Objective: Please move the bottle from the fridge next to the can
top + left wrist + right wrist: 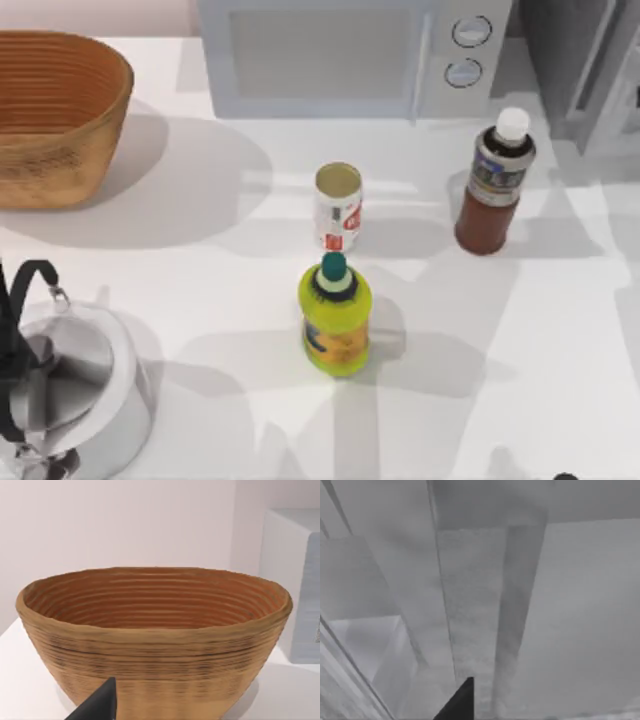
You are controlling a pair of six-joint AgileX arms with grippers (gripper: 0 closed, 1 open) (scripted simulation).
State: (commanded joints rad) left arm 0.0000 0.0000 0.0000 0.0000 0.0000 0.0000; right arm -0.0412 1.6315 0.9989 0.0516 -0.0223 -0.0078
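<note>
The dark reddish-brown bottle (495,185) with a white cap stands upright on the white table, just in front of the dark grey fridge (585,70) at the back right. The small white can (338,207) with red markings stands near the table's middle, well to the left of the bottle and apart from it. A dark tip of my left gripper (97,707) points at a woven basket in the left wrist view. A dark tip of my right gripper (459,702) hangs before grey fridge panels (485,605) in the right wrist view. Neither gripper holds anything that I can see.
A yellow-green bottle (335,318) with a teal cap stands close in front of the can. A light grey microwave (350,55) sits at the back, a woven basket (55,115) at the back left, and a steel kettle (70,395) at the front left.
</note>
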